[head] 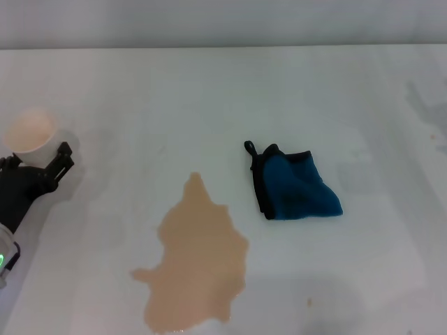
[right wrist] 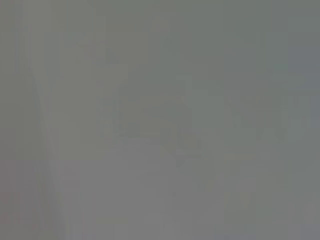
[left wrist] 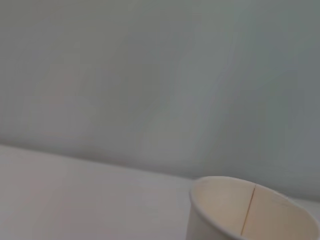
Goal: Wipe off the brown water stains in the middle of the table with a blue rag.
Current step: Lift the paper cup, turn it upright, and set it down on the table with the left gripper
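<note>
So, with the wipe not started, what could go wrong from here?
The left claw has the paper cup between its open fingers and could tip it. The blue rag looks smaller than the brown water stains, so one pass might just smear liquid across the table.

Soft cloth blue rag; smooth white table; paper cup.
</note>
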Controlling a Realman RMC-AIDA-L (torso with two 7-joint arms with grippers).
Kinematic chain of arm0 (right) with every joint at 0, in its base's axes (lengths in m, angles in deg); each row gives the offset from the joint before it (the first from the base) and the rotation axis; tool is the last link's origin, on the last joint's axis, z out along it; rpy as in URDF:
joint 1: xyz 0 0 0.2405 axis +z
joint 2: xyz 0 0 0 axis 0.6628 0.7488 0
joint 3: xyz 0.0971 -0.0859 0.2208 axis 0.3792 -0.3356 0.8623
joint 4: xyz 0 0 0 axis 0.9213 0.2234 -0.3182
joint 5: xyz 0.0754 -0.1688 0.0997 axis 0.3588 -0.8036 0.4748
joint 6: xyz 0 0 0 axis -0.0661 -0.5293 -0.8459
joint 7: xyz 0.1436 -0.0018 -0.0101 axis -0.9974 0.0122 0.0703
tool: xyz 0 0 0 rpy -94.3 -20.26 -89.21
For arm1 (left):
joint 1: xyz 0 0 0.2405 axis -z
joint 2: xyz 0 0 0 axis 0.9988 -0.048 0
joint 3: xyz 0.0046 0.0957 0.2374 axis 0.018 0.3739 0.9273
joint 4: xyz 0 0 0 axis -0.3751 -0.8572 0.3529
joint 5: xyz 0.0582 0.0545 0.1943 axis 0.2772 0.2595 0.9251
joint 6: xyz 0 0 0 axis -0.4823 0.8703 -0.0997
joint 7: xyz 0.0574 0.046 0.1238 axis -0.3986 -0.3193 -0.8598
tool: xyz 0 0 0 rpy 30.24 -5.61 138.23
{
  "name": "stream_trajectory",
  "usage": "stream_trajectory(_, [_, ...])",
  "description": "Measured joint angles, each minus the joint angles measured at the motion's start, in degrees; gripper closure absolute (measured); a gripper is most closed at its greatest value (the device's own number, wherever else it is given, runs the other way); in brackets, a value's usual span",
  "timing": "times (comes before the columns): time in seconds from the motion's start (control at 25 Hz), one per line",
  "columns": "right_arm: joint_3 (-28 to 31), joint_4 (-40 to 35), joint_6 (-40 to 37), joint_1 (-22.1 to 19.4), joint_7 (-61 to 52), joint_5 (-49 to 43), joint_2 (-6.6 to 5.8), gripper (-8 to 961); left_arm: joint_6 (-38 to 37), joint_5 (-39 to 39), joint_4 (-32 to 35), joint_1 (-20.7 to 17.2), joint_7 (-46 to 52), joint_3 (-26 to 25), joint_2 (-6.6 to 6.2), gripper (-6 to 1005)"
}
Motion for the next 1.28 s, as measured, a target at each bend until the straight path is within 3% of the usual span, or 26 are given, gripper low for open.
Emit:
stream_trajectory(0.76, [0.00,-0.01,-0.60,-0.08,0.15,0.00,0.00,85,-0.89,0.53,0.06,-0.68,1.45,2.20,-0.52,112])
stream_trajectory(0.92, [-0.01,-0.06,-1.06,-0.21,0.04,0.00,0.00,85,1.93,0.81,2.82,-0.47,8.05,5.93,-0.90,112])
stream_trajectory(1.28, [-0.27,-0.09,-1.45,-0.22,-0.12,0.00,0.00,84,3.41,-2.46,6.27,-2.23,9.10,5.58,-0.56,110])
